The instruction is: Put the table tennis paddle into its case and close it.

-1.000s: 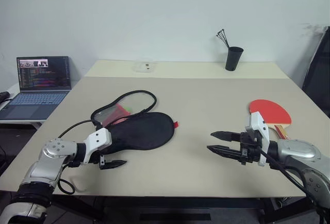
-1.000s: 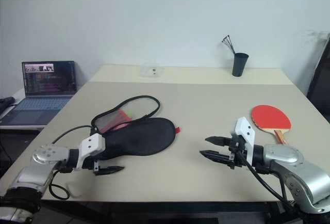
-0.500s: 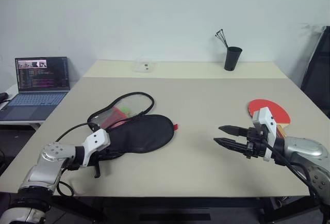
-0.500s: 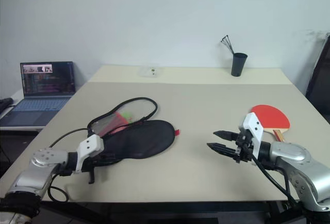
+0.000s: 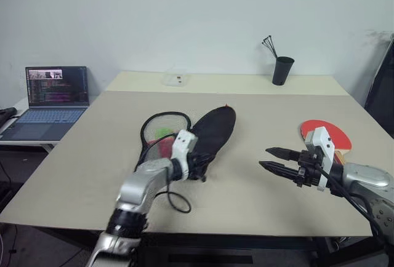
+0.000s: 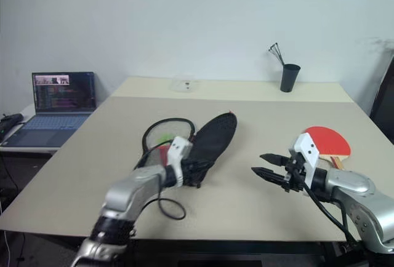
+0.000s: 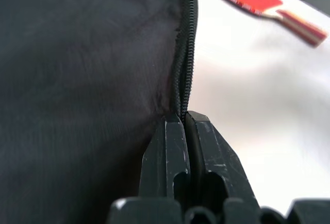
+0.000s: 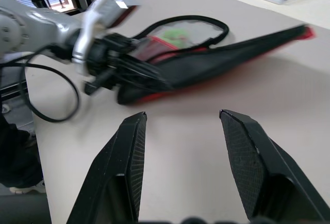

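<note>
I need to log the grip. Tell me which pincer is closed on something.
The left pincer: its fingers are shut on the zip edge of the black case. The right pincer hangs open above the table, holding nothing.

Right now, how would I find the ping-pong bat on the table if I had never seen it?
Look at the big beige table, then go to its right edge, just beyond the right gripper. The flat table tennis paddle with the round red face and short striped wooden handle lies there alone, smaller and redder than the black fabric case mid-table.
</note>
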Robot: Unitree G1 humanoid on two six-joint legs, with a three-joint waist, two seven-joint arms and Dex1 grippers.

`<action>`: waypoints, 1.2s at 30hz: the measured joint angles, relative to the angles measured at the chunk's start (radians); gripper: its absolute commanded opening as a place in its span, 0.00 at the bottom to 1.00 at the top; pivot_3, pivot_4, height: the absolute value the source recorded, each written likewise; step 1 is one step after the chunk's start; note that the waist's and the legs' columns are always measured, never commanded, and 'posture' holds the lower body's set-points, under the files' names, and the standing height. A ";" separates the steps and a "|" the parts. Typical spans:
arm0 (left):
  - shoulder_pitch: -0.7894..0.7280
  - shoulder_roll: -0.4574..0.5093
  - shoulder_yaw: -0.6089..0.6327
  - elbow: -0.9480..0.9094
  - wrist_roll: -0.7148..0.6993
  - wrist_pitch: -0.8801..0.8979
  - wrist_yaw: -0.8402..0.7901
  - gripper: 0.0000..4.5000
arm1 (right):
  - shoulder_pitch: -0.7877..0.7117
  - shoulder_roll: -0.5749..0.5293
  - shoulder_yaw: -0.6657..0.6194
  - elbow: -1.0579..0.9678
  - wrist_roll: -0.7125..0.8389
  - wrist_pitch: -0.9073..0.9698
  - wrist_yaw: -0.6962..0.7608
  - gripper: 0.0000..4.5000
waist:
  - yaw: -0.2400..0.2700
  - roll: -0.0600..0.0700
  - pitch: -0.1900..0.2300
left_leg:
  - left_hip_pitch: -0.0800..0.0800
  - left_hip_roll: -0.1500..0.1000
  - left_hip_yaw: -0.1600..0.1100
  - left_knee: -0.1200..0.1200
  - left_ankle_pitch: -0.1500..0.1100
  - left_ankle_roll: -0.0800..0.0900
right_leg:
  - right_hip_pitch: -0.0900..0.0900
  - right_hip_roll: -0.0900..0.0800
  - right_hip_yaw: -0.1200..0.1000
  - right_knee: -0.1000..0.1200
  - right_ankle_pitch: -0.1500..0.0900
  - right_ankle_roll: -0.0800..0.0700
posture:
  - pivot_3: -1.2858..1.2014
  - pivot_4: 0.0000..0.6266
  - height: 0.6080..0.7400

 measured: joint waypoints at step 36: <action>0.081 0.472 0.234 -0.005 -0.086 -0.312 -0.395 0.80 | -0.214 0.256 0.187 0.270 -0.220 0.027 -0.271 0.95 | -0.010 0.000 0.000 | 0.002 0.007 0.001 -0.001 0.000 0.000 | 0.000 0.000 0.001 0.001 0.000 0.000 | 0.52 0.24 1.00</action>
